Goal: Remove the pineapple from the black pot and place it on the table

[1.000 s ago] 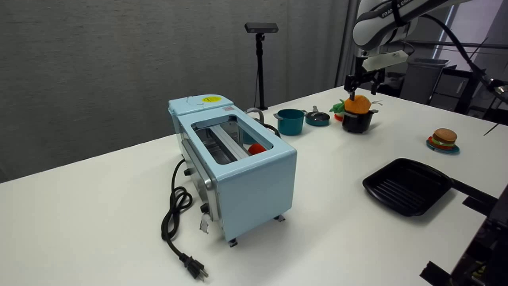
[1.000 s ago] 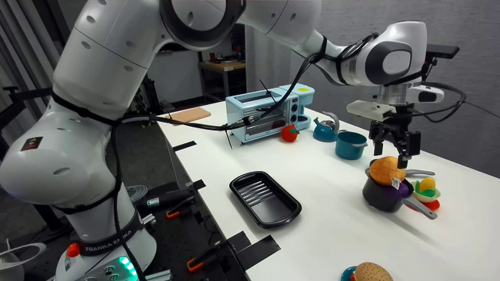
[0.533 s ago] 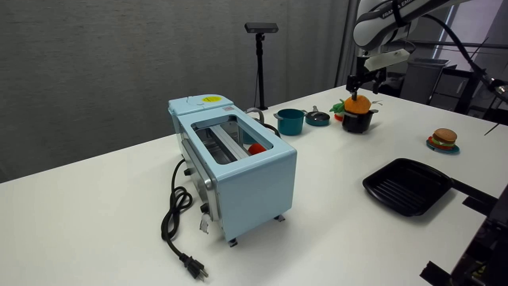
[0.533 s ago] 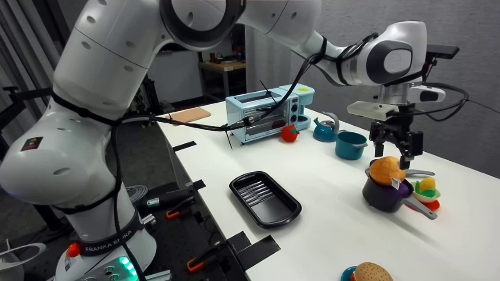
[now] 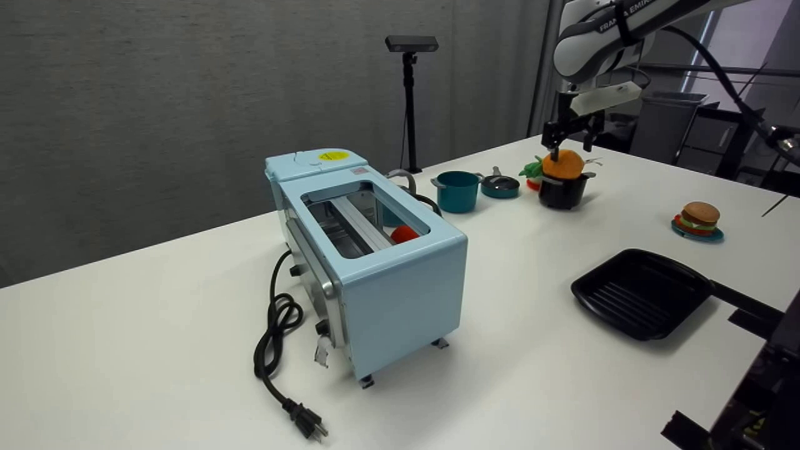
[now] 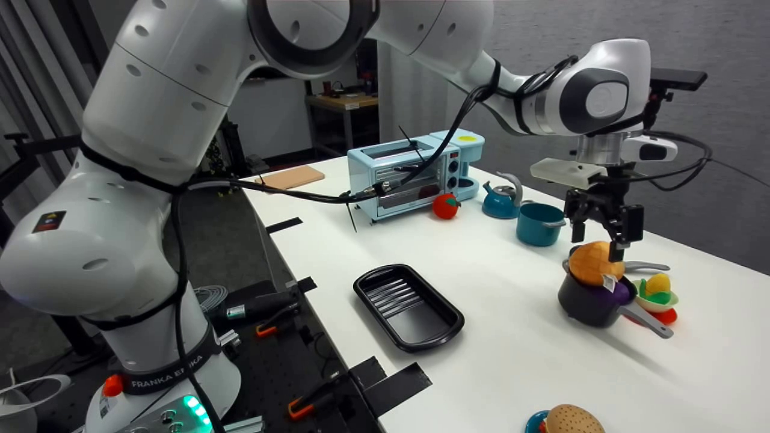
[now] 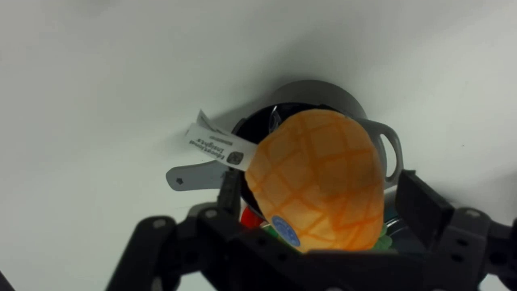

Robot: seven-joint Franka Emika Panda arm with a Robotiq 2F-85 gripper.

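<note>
The orange-yellow pineapple (image 6: 592, 264) sits on top of the black pot (image 6: 586, 307), sticking out well above its rim. A purple thing (image 6: 622, 293) shows beside it in the pot. Both pineapple (image 5: 562, 166) and pot (image 5: 559, 195) also show in an exterior view. My gripper (image 6: 597, 245) points down just over the pineapple, jaws wide apart. In the wrist view my gripper (image 7: 319, 178) has one finger on each side of the pineapple (image 7: 323, 161), with gaps between. A white tag (image 7: 222, 147) sticks out from the fruit. The table (image 6: 499, 300) is white.
The pot's grey handle (image 6: 646, 319) points outward. Beside the pot is a pale bowl (image 6: 668, 304) with yellow and green toys. A teal pot (image 6: 538, 228), black grill pan (image 6: 415, 310), burger (image 6: 571, 420) and light-blue toaster oven (image 5: 406, 306) also stand on the table.
My gripper shifts slightly right, then back left and a little lower over the pineapple in an exterior view. Its jaws stay open. The pineapple and pot have not moved.
</note>
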